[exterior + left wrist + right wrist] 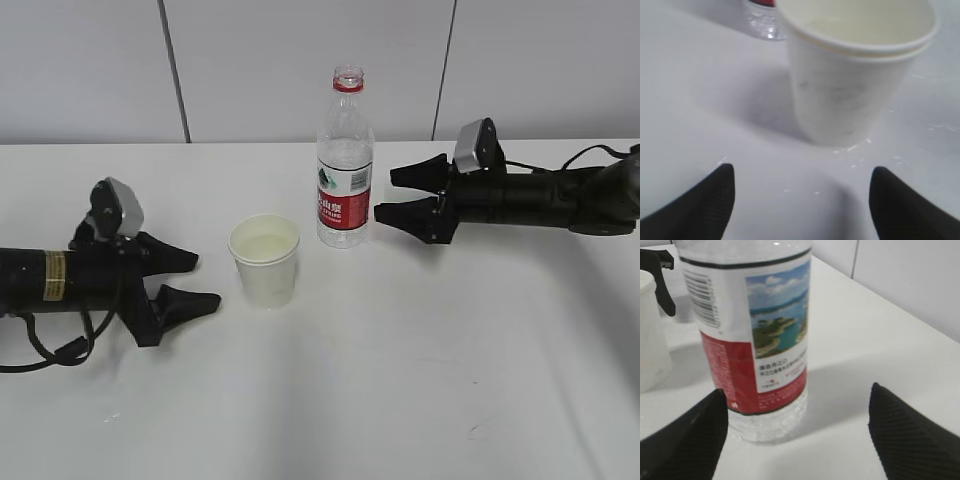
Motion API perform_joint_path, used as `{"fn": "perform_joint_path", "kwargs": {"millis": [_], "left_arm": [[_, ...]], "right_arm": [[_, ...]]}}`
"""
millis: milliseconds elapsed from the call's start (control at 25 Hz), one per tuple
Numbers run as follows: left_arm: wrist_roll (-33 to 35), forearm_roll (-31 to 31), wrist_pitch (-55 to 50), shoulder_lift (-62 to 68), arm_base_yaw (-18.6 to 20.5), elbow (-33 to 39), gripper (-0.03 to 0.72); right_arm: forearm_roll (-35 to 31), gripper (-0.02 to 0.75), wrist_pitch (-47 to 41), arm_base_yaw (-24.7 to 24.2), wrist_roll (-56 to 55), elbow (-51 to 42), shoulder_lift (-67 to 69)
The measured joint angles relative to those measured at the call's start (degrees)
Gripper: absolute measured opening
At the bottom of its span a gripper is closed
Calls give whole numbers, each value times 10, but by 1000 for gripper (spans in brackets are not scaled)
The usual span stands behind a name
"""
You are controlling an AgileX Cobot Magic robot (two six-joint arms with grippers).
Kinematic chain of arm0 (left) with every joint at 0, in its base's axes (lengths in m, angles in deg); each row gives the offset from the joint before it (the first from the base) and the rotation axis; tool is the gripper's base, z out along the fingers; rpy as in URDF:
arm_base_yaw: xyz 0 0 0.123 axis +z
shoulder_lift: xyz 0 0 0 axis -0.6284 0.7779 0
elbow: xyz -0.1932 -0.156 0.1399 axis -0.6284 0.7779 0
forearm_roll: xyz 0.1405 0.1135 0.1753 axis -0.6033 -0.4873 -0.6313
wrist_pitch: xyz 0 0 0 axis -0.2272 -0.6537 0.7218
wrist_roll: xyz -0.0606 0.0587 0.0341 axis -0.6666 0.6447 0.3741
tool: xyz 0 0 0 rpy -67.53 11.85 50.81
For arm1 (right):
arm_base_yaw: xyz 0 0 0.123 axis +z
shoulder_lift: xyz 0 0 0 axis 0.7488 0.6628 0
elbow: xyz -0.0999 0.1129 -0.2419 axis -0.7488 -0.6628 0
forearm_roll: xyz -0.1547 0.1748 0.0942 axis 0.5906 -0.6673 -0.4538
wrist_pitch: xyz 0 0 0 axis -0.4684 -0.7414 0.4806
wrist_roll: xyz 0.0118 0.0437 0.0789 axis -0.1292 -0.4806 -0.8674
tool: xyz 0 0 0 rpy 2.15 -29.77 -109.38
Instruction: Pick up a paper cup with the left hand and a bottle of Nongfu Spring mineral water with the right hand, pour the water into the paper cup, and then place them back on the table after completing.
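A white paper cup (265,258) stands upright on the white table (400,380), with liquid in it. A clear uncapped water bottle (345,160) with a red label stands upright just behind and right of it. My left gripper (205,283) lies low on the table left of the cup, open and empty, a short gap away. The cup (857,70) fills the left wrist view ahead of the jaws. My right gripper (388,195) is open and empty just right of the bottle. The bottle (752,335) stands near the left finger in the right wrist view.
A grey panelled wall (300,70) runs behind the table. Small water drops lie on the table by the cup's foot (855,150). The left gripper's finger (660,275) and the cup (652,335) show at the left of the right wrist view.
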Motion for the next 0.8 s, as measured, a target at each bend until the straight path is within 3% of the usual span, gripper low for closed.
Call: {"fn": "perform_joint_path", "kwargs": {"millis": [200,360,680,800], "left_arm": [[-1,55,-3,0,41,0,511],[7,145,-15,0,54,0,507],[145,386,-35,0,55,0,503],[184,469,-64,0,55,0,503]], "right_arm": [[-10,647,-24,-28,-2,0,0],[-68,627,-99,-42,-2,0,0],[-320,594,-237,-49,43,0,0],[-365,592,-246,-50,107,1,0]]}}
